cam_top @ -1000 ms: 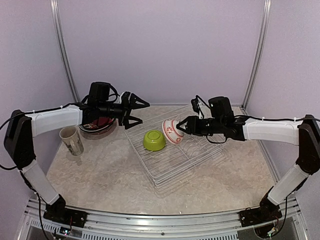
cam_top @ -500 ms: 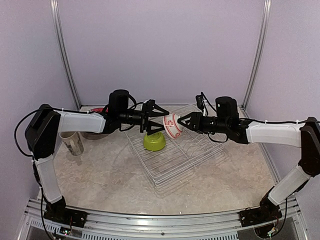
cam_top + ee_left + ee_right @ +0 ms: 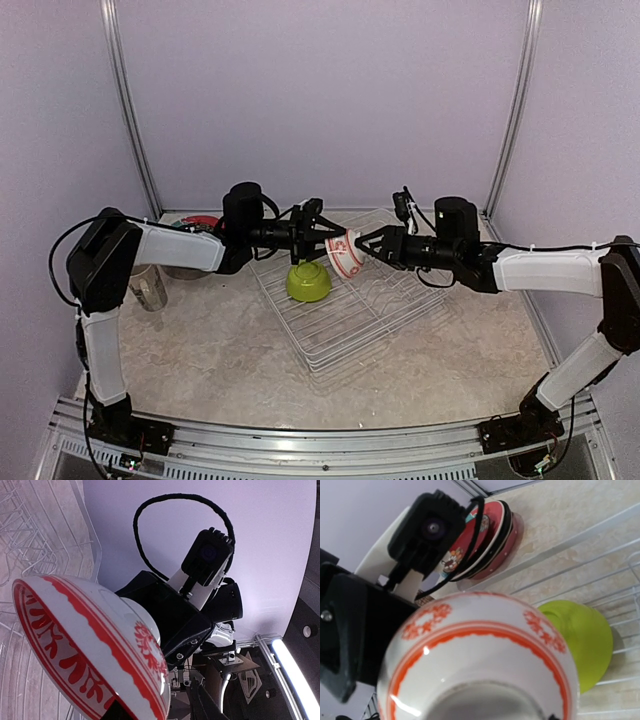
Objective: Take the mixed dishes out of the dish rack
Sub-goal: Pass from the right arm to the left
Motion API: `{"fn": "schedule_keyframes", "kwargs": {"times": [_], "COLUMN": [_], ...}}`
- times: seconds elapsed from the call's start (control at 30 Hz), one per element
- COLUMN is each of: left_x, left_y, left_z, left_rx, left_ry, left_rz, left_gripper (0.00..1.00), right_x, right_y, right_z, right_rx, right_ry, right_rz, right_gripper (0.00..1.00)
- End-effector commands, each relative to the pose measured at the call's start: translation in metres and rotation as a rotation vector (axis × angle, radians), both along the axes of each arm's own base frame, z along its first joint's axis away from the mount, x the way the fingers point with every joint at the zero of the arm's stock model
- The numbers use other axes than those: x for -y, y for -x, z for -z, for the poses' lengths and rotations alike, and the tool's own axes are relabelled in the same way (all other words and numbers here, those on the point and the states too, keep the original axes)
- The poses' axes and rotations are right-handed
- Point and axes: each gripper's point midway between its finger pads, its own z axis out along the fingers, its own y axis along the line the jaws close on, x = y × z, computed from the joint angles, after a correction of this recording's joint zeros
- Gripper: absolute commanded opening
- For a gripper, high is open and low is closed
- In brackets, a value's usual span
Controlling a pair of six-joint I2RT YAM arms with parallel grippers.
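Observation:
The white-and-red small bowl (image 3: 342, 253) hangs on its side above the dish rack (image 3: 340, 335). My right gripper (image 3: 362, 243) is shut on its foot end, and the bowl (image 3: 480, 650) hides the fingers in the right wrist view. My left gripper (image 3: 320, 237) meets the bowl (image 3: 75, 640) from the left, jaws straddling its rim. One dark finger (image 3: 207, 705) stands a little off the outer wall, so contact is unclear. A lime-green bowl (image 3: 308, 282) lies upside down in the rack, just below both grippers.
A stack of plates (image 3: 197, 221) with a red one on top sits at the back left, also in the right wrist view (image 3: 485, 535). The cream mug (image 3: 150, 288) stands left of the rack, behind my left arm. Upright tines (image 3: 400, 285) fill the rack's right half.
My left arm swung right from the plate stack to the bowl, and its jaws narrowed from wide open. My right gripper lifted the bowl slightly.

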Motion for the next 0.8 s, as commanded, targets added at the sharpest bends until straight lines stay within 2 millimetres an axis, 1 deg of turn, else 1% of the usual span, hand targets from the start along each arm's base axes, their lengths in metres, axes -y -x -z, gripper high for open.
{"fn": "schedule_keyframes", "kwargs": {"times": [0.0,0.33,0.47,0.5,0.57,0.67,0.77], "left_x": [0.006,0.007,0.007,0.007,0.007,0.006,0.005], "left_y": [0.003,0.005,0.005,0.005,0.006,0.006,0.006], "left_z": [-0.010,-0.013,-0.016,-0.017,-0.018,-0.021,-0.024], "left_rx": [0.032,0.036,0.043,0.047,0.052,0.064,0.081], "left_ry": [0.036,0.037,0.036,0.037,0.034,0.034,0.027], "left_rz": [0.037,0.049,0.051,0.052,0.052,0.052,0.054], "left_gripper": [0.30,0.11,0.02,0.00,0.00,0.00,0.00], "right_x": [0.003,0.003,0.002,0.002,0.003,0.004,0.005], "right_y": [-0.001,0.000,0.000,0.000,0.000,0.000,0.000], "right_z": [-0.036,-0.038,-0.038,-0.038,-0.038,-0.038,-0.037], "right_rx": [0.090,0.090,0.090,0.090,0.091,0.091,0.092], "right_ry": [-0.081,-0.083,-0.084,-0.084,-0.083,-0.077,-0.071], "right_rz": [-0.004,-0.009,-0.012,-0.012,-0.012,-0.006,-0.002], "right_gripper": [0.00,0.00,0.00,0.00,0.01,0.21,0.42]}}
